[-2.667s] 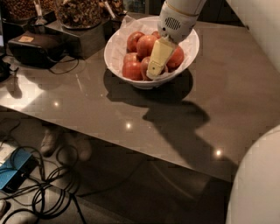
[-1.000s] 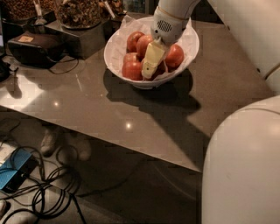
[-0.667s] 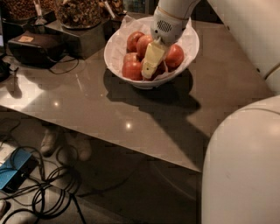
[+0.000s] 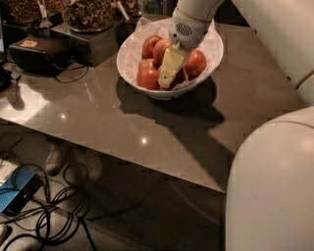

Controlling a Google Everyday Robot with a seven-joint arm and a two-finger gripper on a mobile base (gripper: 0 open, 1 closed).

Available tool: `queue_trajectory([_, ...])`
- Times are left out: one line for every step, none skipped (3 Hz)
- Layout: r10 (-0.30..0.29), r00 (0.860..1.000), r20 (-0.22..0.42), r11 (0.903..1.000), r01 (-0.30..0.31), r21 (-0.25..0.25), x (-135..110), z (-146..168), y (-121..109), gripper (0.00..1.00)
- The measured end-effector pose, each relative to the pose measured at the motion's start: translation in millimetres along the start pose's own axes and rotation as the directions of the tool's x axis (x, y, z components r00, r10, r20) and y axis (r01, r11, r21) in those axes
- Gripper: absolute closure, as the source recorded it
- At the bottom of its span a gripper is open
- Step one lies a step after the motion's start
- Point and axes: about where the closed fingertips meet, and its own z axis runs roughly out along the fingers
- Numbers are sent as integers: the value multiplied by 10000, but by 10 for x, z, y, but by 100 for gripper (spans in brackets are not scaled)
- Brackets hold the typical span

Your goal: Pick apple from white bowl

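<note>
The white bowl [image 4: 128,55], lined with crinkled white paper, stands at the back of the brown table [image 4: 122,122]. It holds several red apples, among them one at the front left [image 4: 147,78] and one at the right [image 4: 196,62]. My gripper [image 4: 168,73] reaches down from the upper right into the middle of the bowl, its pale yellowish tip among the apples. The tip hides the apples beneath it.
Dark glass jars of nuts [image 4: 88,13] stand on a black block left of the bowl, with a black box [image 4: 37,51] further left. My white body [image 4: 272,186] fills the lower right. Cables [image 4: 46,215] and a blue device [image 4: 17,192] lie on the floor.
The gripper has shifted slightly left within the bowl since the earliest frame, and my body now fills more of the right side. Over the last second nothing has visibly moved.
</note>
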Motion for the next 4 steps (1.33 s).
queue_trajectory([-396, 9983, 424, 9989, 385, 283, -115, -66, 36, 100])
queue_trajectory([-895, 9927, 815, 9955, 866, 381, -192, -233, 159, 100])
queue_trajectory([-1227, 9862, 1110, 9923, 1202, 290, -253, -359, 261, 100])
queue_trajectory([-1701, 9750, 1431, 9854, 1695, 162, -330, -523, 405, 100])
